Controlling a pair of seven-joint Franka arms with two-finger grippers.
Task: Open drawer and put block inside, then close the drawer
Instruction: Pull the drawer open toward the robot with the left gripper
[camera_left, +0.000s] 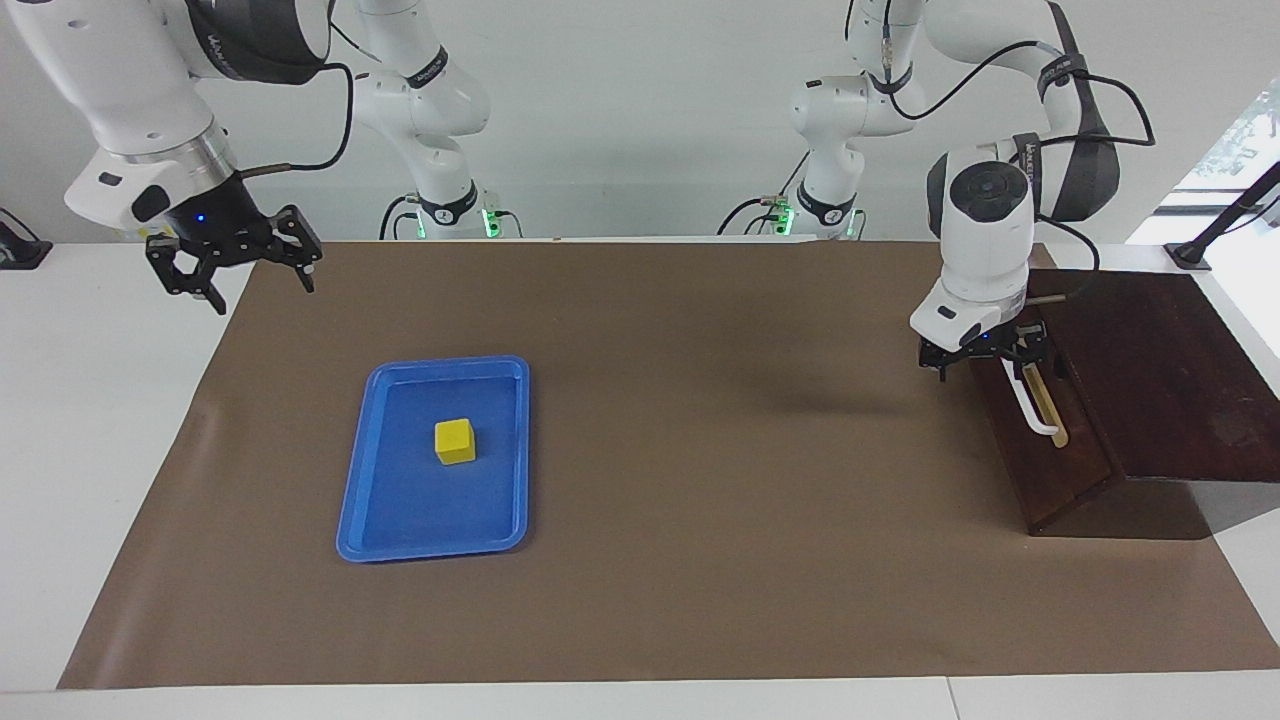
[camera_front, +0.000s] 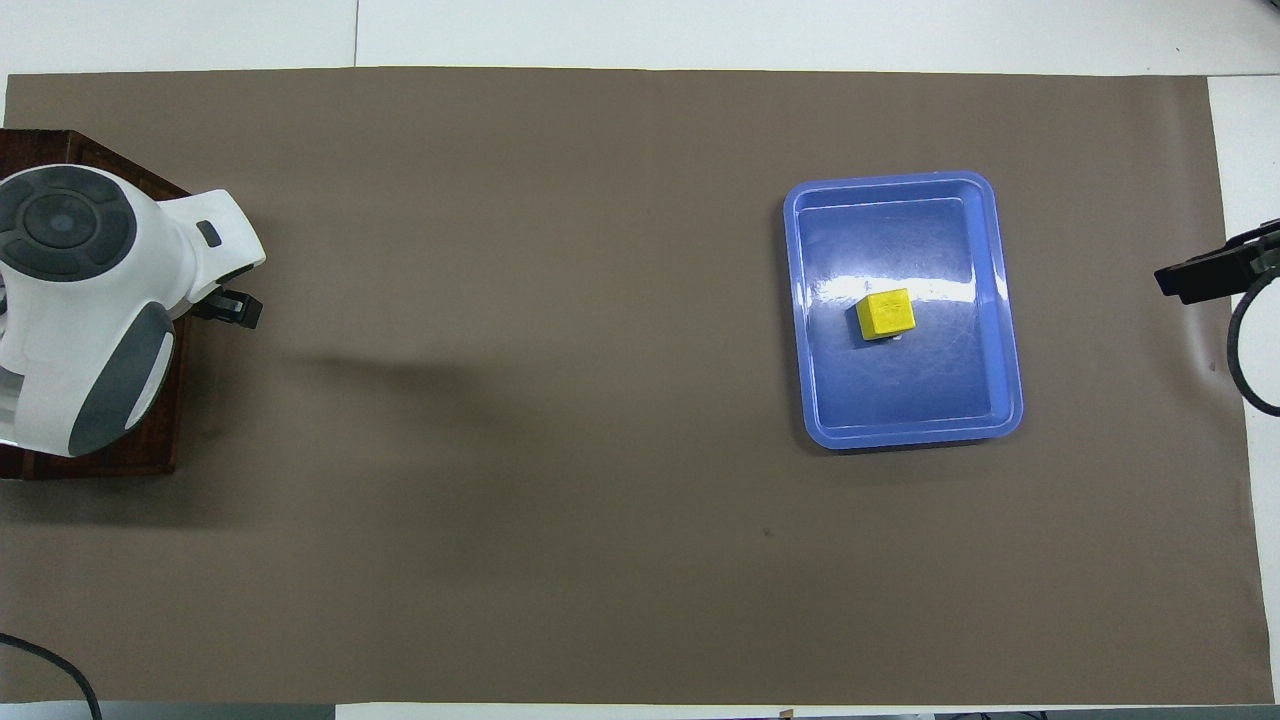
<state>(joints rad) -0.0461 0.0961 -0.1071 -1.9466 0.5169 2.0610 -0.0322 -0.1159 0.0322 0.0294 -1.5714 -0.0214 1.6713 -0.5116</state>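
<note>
The dark wooden drawer (camera_left: 1050, 470) stands closed at the left arm's end of the table, its white bar handle (camera_left: 1036, 410) facing the middle of the table. My left gripper (camera_left: 988, 357) is low at the end of the handle nearer to the robots, open, with its fingers not yet on either side of the bar. In the overhead view the left arm covers most of the drawer (camera_front: 150, 455), and only one black finger (camera_front: 232, 308) sticks out. The yellow block (camera_left: 455, 441) (camera_front: 886, 314) sits in the blue tray (camera_left: 352, 500) (camera_front: 905, 436). My right gripper (camera_left: 236, 268) (camera_front: 1200, 276) hangs open over the mat's edge at the right arm's end.
A brown mat (camera_left: 700, 560) covers most of the white table. The blue tray lies toward the right arm's end, about midway across the mat's depth. Bare mat stretches between the tray and the drawer.
</note>
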